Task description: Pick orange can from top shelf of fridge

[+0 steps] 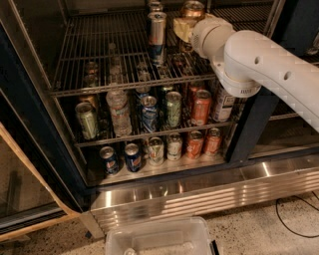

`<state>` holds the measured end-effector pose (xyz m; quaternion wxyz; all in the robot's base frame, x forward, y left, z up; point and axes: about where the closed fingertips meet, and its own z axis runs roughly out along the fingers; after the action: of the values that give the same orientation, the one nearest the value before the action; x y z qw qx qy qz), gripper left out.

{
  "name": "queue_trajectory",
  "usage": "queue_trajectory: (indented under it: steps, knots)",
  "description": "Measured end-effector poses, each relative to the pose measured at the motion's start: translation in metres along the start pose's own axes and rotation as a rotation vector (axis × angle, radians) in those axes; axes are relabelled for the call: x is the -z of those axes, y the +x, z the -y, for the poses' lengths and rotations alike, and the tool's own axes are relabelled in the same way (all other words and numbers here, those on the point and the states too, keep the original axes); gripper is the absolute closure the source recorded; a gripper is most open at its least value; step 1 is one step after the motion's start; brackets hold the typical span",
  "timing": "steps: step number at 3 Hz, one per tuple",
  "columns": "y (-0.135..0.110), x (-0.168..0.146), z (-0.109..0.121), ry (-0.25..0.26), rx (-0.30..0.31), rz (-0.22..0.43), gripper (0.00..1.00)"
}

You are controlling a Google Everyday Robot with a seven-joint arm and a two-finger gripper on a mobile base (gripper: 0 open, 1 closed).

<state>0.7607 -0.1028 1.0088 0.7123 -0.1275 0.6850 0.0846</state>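
Observation:
The fridge (209, 191) stands open in the camera view. On its top shelf (94, 60), a wire rack, the orange can (193, 8) stands upright at the back right, its coppery lid showing. A taller silver-and-blue can (157, 31) stands to its left. My gripper (182, 28) reaches in over the top shelf right at the front lower side of the orange can; the white arm (259, 60) comes in from the right and hides the can's lower body.
Two lower racks hold several cans and a plastic bottle (118, 112). The open glass door (25, 184) stands at the left. A clear plastic bin (159, 238) sits on the floor in front. A black cable (299, 219) lies at the right.

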Motion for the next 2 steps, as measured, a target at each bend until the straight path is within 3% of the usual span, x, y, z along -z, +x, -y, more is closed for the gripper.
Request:
queue_trajectory:
  steps: [2]
  knots:
    - [0.004, 0.029, -0.012, 0.033, -0.028, -0.034, 1.0]
